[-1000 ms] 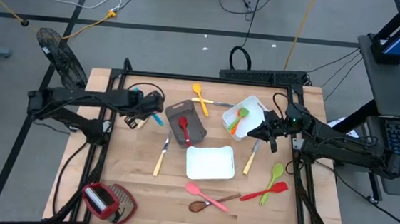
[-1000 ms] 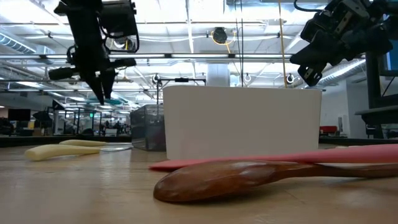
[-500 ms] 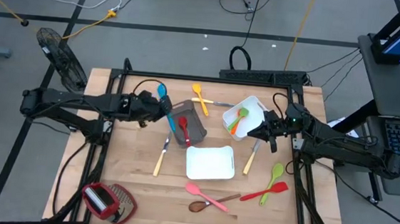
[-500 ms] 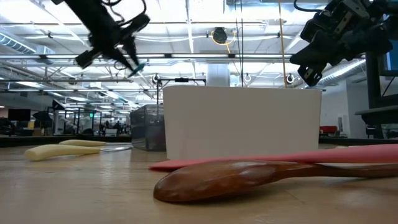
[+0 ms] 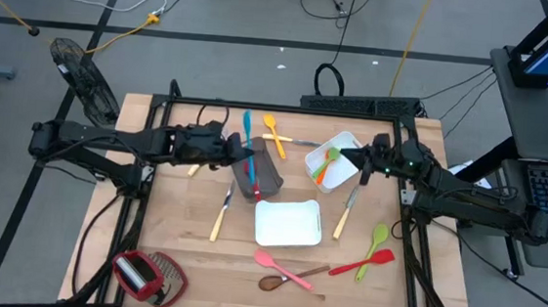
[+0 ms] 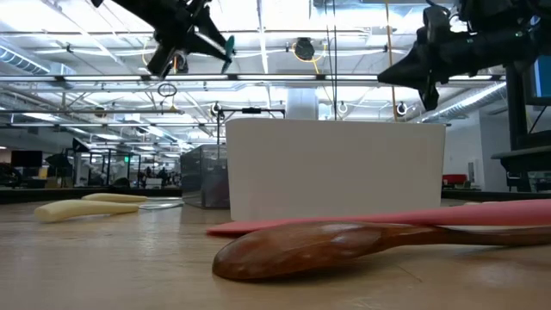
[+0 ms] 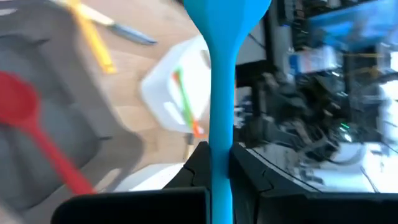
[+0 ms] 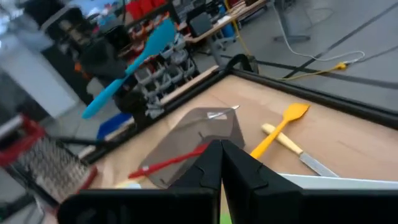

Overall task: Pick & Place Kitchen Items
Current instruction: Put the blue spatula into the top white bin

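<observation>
Wooden tabletop [image 5: 187, 264] under overhead lights, open workshop behind.

Left fingers [image 7: 245, 171] clamped on handle of blue spatula [image 5: 246, 142]; blade raised clear above grey bin [image 5: 270, 178], which holds red spoon [image 5: 253, 178]. Left gripper [image 5: 233, 150] just left of bin, arm reaching in from left edge.

Right fingers [image 8: 239, 168] pressed together, nothing between. Right gripper [image 5: 363, 166] over right rim of far white tray [image 5: 346, 145] holding green and orange utensils.

Remaining items on table: yellow spatula [image 5: 274, 134] far of bin, pale-handled knife [image 5: 221, 214] left of near white tray [image 5: 288, 223], second knife [image 5: 346, 214] right of it, pink spatula [image 5: 280, 266], wooden spoon [image 5: 284, 278], red spatula [image 5: 361, 267], green spoon [image 5: 376, 240] near right. Red-and-mesh gadget [image 5: 147, 275] near left corner.
</observation>
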{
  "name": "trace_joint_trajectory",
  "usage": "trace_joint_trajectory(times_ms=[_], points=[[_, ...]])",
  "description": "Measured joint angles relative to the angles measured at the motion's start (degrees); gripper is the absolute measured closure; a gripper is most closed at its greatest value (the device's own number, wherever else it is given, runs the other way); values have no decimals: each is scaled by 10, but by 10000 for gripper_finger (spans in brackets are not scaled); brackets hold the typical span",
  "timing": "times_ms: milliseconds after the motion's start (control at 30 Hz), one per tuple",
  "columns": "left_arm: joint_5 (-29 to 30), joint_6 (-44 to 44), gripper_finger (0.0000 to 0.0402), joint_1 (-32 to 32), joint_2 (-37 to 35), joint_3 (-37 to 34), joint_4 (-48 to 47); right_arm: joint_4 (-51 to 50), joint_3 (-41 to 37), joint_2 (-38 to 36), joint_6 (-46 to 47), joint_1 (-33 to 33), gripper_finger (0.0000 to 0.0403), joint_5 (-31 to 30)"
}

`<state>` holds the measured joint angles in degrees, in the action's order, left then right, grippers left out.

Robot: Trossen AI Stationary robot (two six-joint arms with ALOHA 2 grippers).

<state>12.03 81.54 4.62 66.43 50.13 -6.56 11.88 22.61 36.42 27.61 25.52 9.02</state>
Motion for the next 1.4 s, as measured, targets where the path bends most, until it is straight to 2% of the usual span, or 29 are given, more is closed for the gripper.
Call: trace_joint_trajectory(times_ms=[167, 367, 533, 867, 1000, 1167, 1400], points=[[-26, -45, 385, 0, 4, 0, 69, -1, 0, 2, 52, 0, 403, 0], [-44, -77, 385, 3, 26, 28, 81, -1, 0, 2, 94, 0, 403, 0], [-84, -131, 385, 5, 86, 122, 18, -1, 0, 2, 97, 0, 403, 0], [-127, -237, 385, 32, 243, 366, -232, -6, 0, 2, 112, 0, 403, 16], [-144, -268, 385, 41, 306, 441, -291, -10, 0, 2, 112, 0, 403, 32], [-180, -289, 385, 50, 369, 514, -310, -11, 0, -12, 86, 3, 403, 31], [-225, -305, 385, 67, 446, 578, -332, -27, 0, -64, 25, 18, 403, 52]])
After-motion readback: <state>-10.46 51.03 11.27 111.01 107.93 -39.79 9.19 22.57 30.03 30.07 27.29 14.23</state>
